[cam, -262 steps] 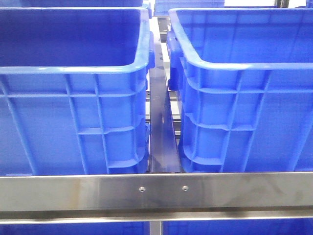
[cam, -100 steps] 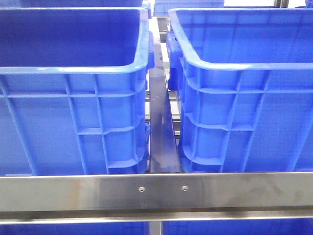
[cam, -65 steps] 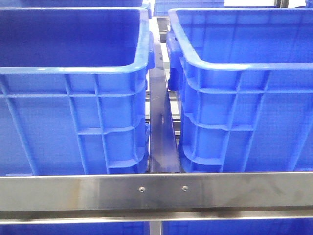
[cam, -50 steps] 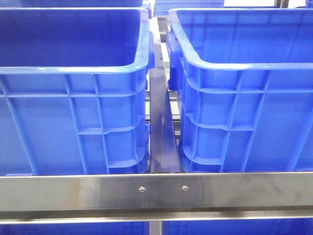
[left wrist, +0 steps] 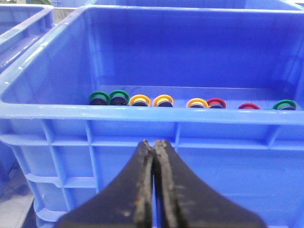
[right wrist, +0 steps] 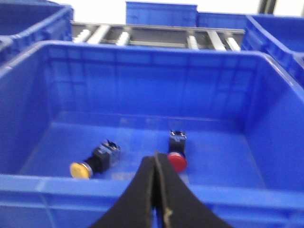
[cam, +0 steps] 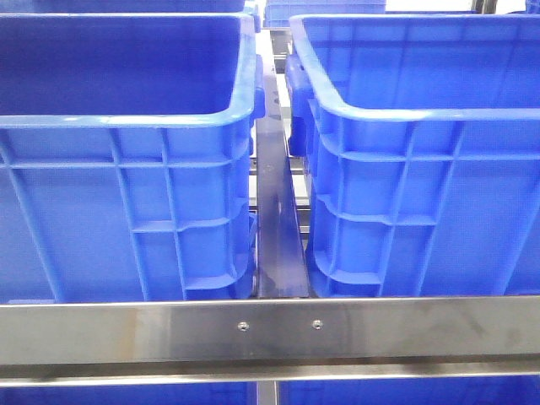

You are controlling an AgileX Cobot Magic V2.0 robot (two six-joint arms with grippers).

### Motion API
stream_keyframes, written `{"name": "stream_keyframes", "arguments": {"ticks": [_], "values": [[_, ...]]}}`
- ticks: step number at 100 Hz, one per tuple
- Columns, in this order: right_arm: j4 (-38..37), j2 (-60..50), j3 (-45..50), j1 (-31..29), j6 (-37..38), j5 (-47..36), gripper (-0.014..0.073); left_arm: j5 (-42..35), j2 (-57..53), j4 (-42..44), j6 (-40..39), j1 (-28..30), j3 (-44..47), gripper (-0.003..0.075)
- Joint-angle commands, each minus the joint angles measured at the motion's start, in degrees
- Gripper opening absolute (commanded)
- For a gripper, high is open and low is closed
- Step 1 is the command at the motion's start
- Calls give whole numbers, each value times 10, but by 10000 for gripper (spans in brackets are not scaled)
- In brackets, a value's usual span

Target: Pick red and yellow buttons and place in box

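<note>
In the left wrist view my left gripper [left wrist: 155, 142] is shut and empty, outside the near wall of a blue bin [left wrist: 142, 116]. On that bin's floor lies a row of buttons: green [left wrist: 99, 98], yellow [left wrist: 139, 100], another yellow [left wrist: 163, 100], red [left wrist: 216, 102] and more. In the right wrist view my right gripper [right wrist: 156, 156] is shut and empty, over the near rim of another blue bin [right wrist: 142, 187]. That bin holds a yellow button [right wrist: 80, 169] and a red button [right wrist: 177, 161]. Neither gripper shows in the front view.
The front view shows two big blue bins, left [cam: 126, 118] and right [cam: 405, 110], with a dark metal rail [cam: 274, 228] between them and a steel bar [cam: 270, 329] across the front. More blue bins [right wrist: 161, 13] and conveyor rollers [right wrist: 142, 35] lie behind.
The front view has shifted very slightly; the bins sit almost as before. No gripper enters that view.
</note>
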Motion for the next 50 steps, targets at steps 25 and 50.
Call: {"name": "stream_keyframes", "arguments": {"ticks": [25, 50], "values": [[-192, -34, 79, -35, 198, -150, -69, -49, -18, 0, -4, -4, 31, -20], [-194, -109, 96, -43, 198, -59, -69, -49, -18, 0, -4, -4, 31, -20]]}}
